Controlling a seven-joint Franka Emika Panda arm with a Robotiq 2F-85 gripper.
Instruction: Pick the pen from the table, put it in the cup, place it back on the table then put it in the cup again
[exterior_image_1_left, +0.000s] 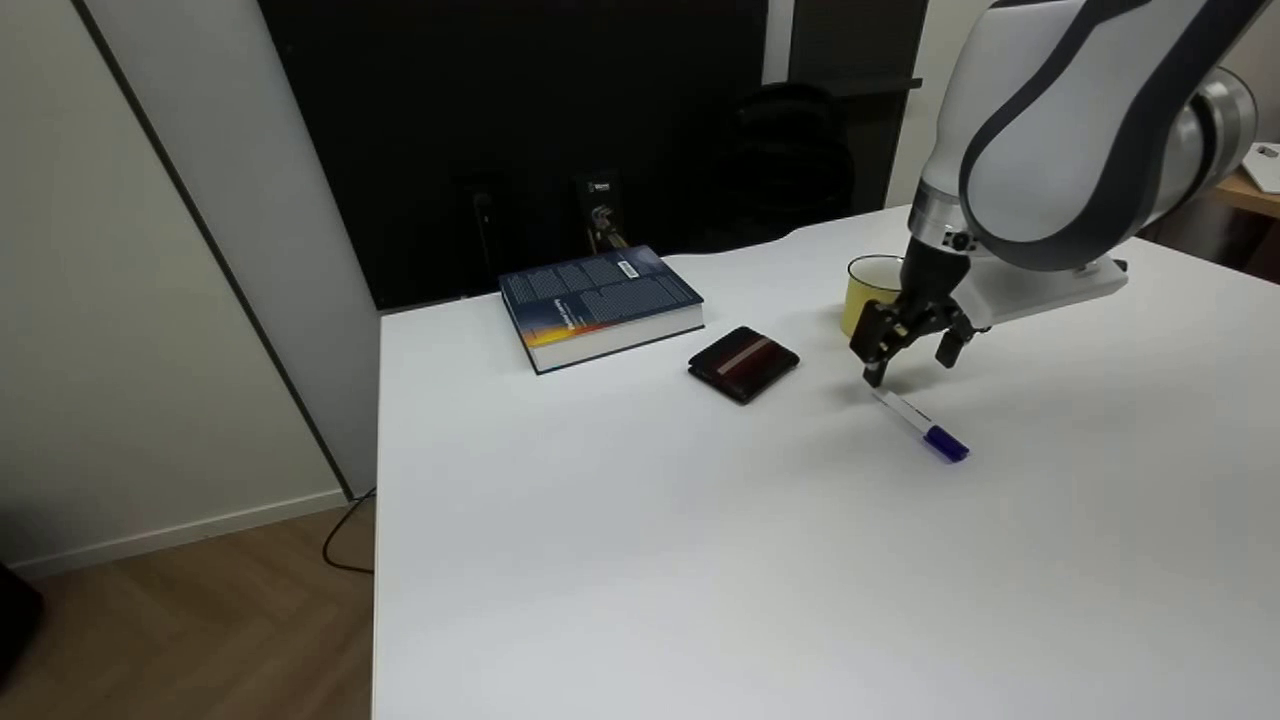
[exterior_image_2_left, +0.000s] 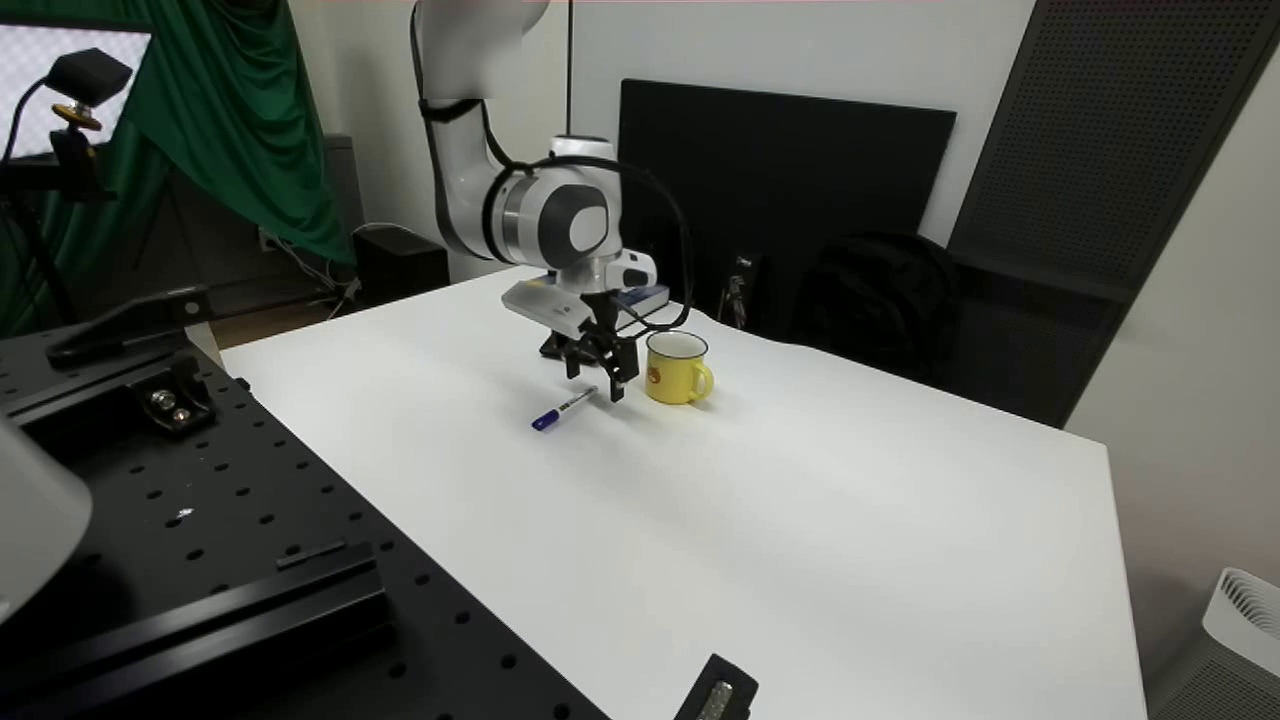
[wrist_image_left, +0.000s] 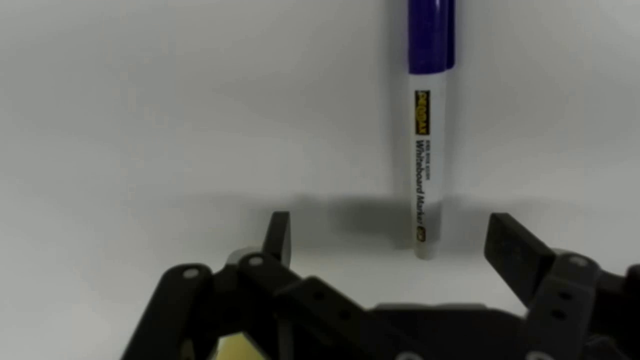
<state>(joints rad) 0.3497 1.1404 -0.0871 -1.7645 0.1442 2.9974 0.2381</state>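
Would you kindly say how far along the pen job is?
Done: nothing certain; the pen lies on the table, fitting both the start and the midway return.
In hand: probably a pick; the open gripper hovers near the pen's white end.
Left: at least one placement in the yellow cup; the pen is outside it.

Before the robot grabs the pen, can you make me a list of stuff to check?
The gripper is open and holding nothing: ok.
The pen lies on the table, outside the cup: ok.
The pen is centred between the fingers: not ok, in the wrist view it's closer to the finger on the picture's right.
The fingers are low enough to pinch it: cannot tell, their height isn't clear.
The cup stands upright, open end up: ok.
The cup has nothing inside: cannot tell, its bottom is hidden.
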